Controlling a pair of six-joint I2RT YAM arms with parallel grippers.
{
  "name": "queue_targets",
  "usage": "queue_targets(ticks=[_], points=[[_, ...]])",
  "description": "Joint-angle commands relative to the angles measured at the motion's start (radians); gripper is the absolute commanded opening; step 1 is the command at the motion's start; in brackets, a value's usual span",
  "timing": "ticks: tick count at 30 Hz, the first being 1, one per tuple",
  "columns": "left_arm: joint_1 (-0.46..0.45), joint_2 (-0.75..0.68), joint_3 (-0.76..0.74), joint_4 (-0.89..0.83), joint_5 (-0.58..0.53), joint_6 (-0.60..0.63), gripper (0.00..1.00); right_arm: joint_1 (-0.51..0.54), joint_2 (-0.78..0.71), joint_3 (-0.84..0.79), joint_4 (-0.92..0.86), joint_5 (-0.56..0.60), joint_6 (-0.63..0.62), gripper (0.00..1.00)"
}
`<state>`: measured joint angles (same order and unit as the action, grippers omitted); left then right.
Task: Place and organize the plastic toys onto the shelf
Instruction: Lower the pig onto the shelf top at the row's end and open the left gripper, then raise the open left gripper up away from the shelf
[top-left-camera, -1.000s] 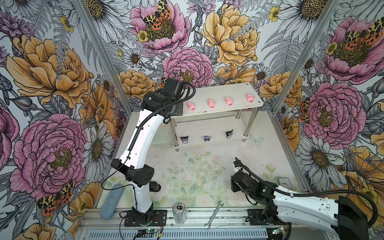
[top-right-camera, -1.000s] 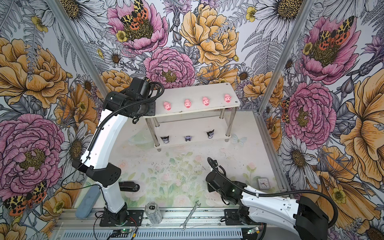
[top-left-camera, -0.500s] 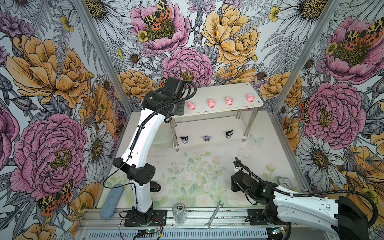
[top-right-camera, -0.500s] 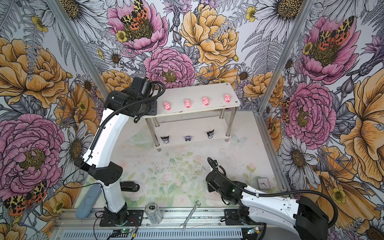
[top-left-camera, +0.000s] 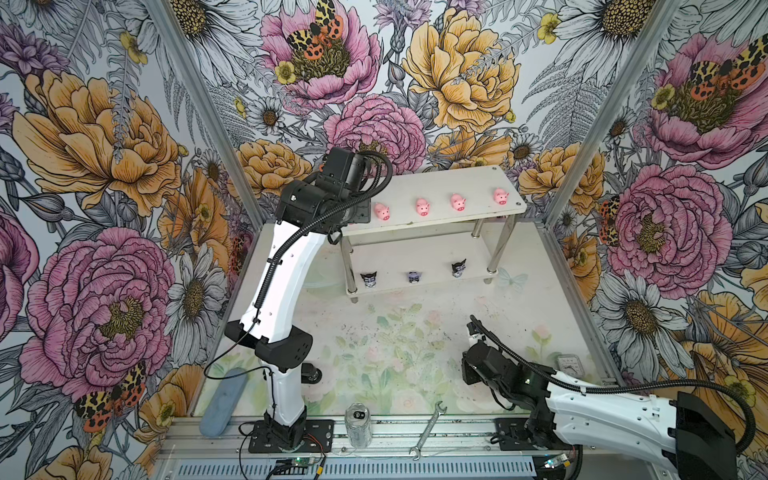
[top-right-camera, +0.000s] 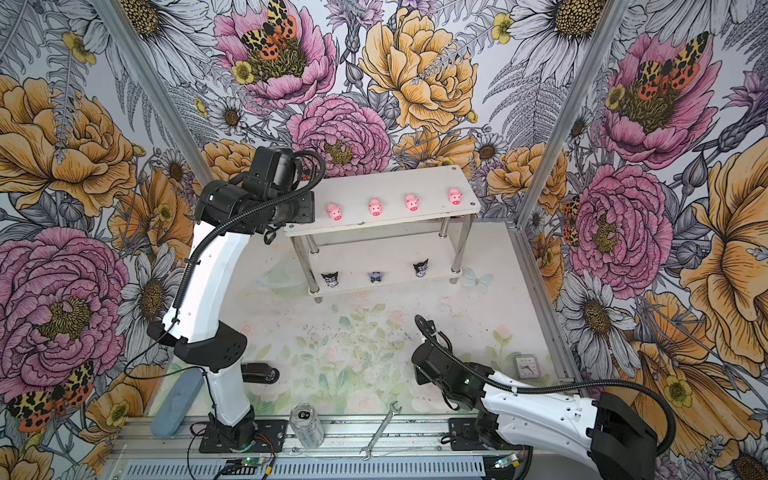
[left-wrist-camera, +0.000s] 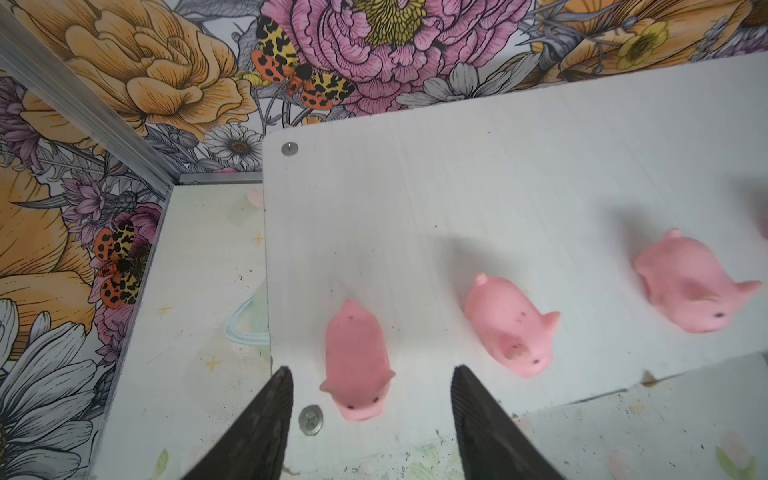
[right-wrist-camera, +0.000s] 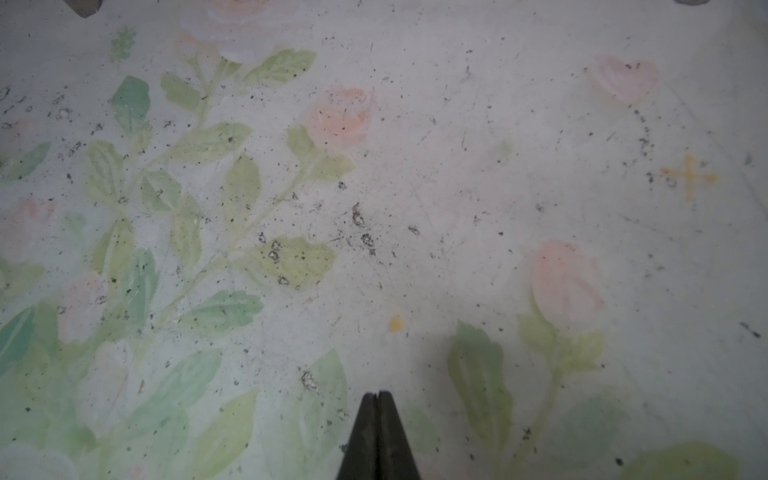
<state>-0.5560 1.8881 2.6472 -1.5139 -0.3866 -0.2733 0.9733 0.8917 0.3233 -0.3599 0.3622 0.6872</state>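
Pigs (top-left-camera: 422, 206) stand in a spaced row near the front of the top tier of the white shelf (top-left-camera: 449, 180), four of them showing in both top views, snouts toward the front edge; the left arm's wrist covers the shelf's left end there. In the left wrist view the left gripper (left-wrist-camera: 370, 369) hangs over that end with its fingers (left-wrist-camera: 270, 399) spread wide; the end pig (left-wrist-camera: 355, 353) sits on the tier between them, touching neither, just beside a corner screw (left-wrist-camera: 311, 417). On the lower tier three dark figurines (top-left-camera: 413, 277) stand in a row, well apart from each other; the right gripper (right-wrist-camera: 377, 397) is low over the floral mat (right-wrist-camera: 498, 166), its tips pressed together with nothing between them.
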Motion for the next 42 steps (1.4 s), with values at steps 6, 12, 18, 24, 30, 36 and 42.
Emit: queue_targets(ticks=[6, 12, 18, 24, 30, 36, 42], points=[[-0.153, 0.048, 0.067, 0.030, -0.077, 0.013, 0.68, -0.011, 0.023, 0.008, 0.018, -0.005, -0.008, 0.06], [-0.114, 0.118, 0.086, 0.032, -0.047, -0.002, 0.72, -0.012, 0.005, 0.003, 0.017, -0.001, -0.008, 0.06], [-0.090, 0.165, 0.113, 0.046, -0.011, -0.001, 0.74, -0.014, -0.002, 0.000, 0.017, 0.000, -0.009, 0.07], [-0.075, 0.187, 0.115, 0.060, 0.009, -0.003, 0.69, -0.017, 0.009, 0.005, 0.019, -0.002, -0.009, 0.07], [-0.071, 0.196, 0.115, 0.072, 0.040, -0.006, 0.57, -0.018, 0.016, 0.007, 0.019, -0.002, -0.010, 0.08], [-0.073, 0.197, 0.116, 0.083, 0.067, -0.009, 0.54, -0.019, 0.025, 0.009, 0.021, -0.002, -0.009, 0.08], [-0.071, 0.202, 0.111, 0.097, 0.090, -0.009, 0.54, -0.018, 0.024, 0.008, 0.021, -0.003, -0.009, 0.08]])
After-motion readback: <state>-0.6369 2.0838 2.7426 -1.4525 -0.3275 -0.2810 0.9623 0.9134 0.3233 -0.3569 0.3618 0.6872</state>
